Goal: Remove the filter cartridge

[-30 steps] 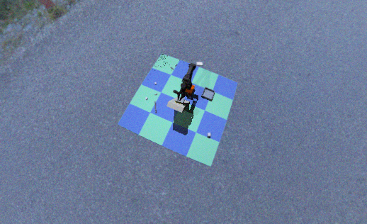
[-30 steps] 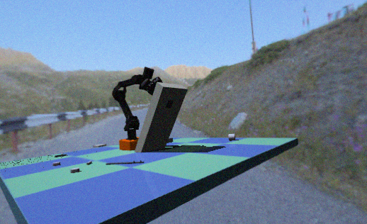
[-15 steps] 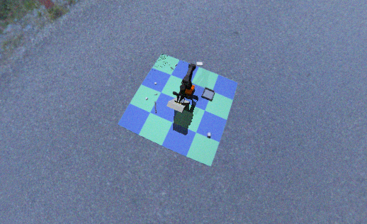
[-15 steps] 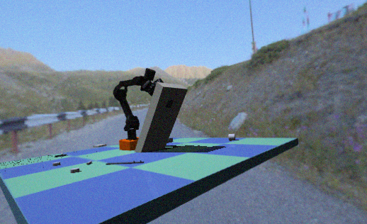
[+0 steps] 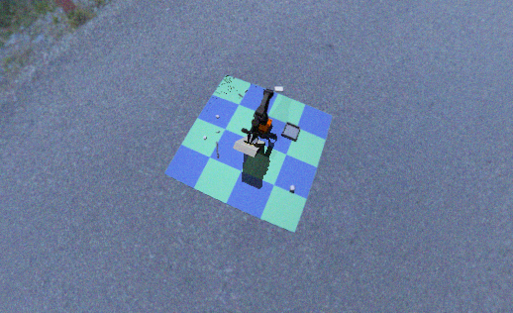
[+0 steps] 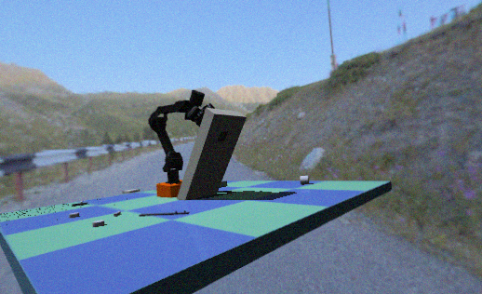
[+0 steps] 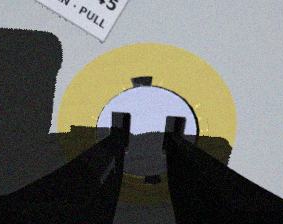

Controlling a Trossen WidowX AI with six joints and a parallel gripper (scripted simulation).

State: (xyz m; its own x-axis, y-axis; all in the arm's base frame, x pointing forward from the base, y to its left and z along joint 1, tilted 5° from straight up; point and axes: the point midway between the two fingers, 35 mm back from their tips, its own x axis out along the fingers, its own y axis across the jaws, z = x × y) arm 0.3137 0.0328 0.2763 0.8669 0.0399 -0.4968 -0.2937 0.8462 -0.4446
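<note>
The service panel (image 5: 244, 147) (image 6: 208, 158) (image 7: 252, 60) stands tilted in front of the arm. In the wrist view the pale round cartridge (image 7: 147, 102) sits inside a yellow ring (image 7: 212, 95), with two dark upright slots on its face. My gripper (image 5: 256, 141) (image 6: 201, 116) (image 7: 146, 143) is partly open with nothing between its fingers. The fingertips overlap the lower ends of the two slots; whether they are inside them I cannot tell. A shadow covers the cartridge's lower part. The tray (image 5: 291, 131) lies empty beside the arm, away from the panel.
A white label (image 7: 87, 15) is on the panel above the ring. The orange arm base (image 5: 265, 126) (image 6: 167, 190) stands behind the panel. A thin bar (image 5: 217, 150) (image 6: 164, 214), a white block (image 5: 278, 89) and a small white piece (image 5: 292, 187) (image 6: 304, 179) lie on the checkered table.
</note>
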